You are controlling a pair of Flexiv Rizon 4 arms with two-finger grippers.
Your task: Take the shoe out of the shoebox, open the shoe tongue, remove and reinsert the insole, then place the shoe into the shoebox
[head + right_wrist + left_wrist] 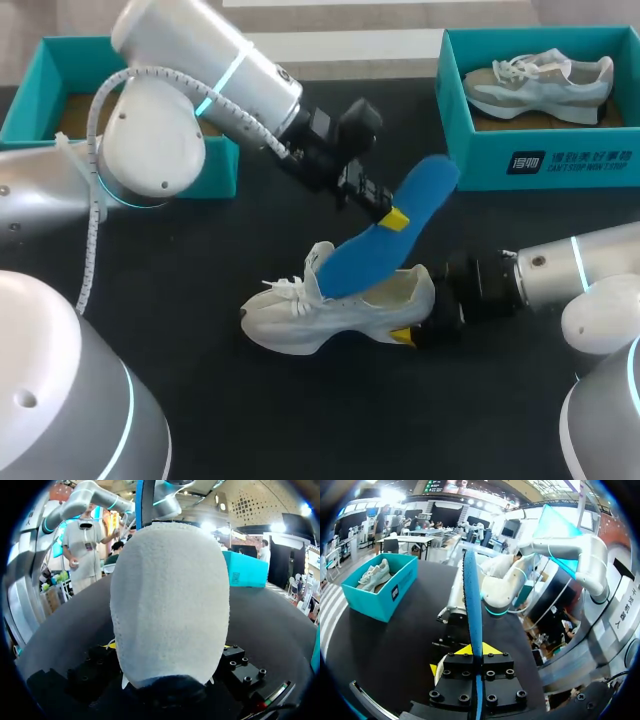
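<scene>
Black table point(250, 420) surface: you will find the white shoe point(330, 310) at its centre, resting on its sole. Your left gripper point(392, 215) clamps the blue insole point(385, 245), whose lower end sits inside the shoe. Your right gripper point(415, 320) appears closed on the shoe's heel. A teal shoebox point(540, 165) stands far right, holding another shoe point(540, 80).

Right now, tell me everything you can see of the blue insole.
The blue insole is a thin, flat, foot-shaped pad in bright blue that looks like foam. It is tilted, with its rounded end raised toward the shoebox that holds another shoe and its lower end at the opening of the white shoe. How far in it reaches cannot be told. The left gripper is shut on it near its middle. The left wrist view shows it edge-on between the yellow tips.
</scene>
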